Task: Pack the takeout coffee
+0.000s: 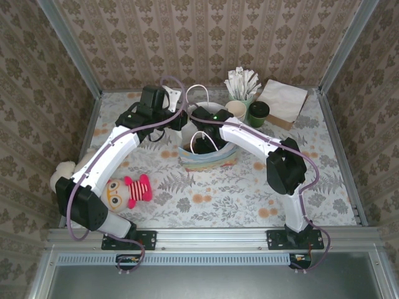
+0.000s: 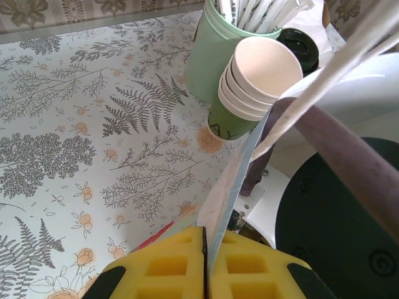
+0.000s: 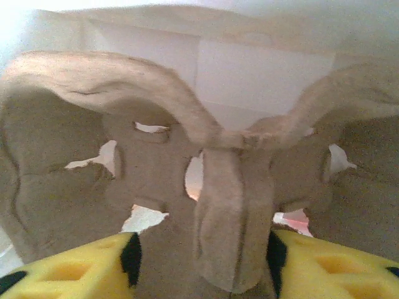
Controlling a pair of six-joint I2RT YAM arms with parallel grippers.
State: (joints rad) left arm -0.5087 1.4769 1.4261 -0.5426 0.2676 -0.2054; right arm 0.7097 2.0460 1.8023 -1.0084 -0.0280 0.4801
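Floral table (image 2: 93,124): left tool (image 2: 206,252) pinching bag (image 2: 228,190), coffee (image 2: 305,47) half-hidden.

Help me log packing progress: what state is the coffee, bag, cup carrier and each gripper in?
bag: open, one edge pinched.
coffee cup: lid on, upright on the table, outside the bag.
cup carrier: inside the bag.
left gripper: shut on the bag's edge.
right gripper: open, astride the cup carrier's ridge.

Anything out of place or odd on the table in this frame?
A pink-striped plush doll lies flat beside the left arm's base, odd for a coffee-packing setup. Nothing looks spilled.
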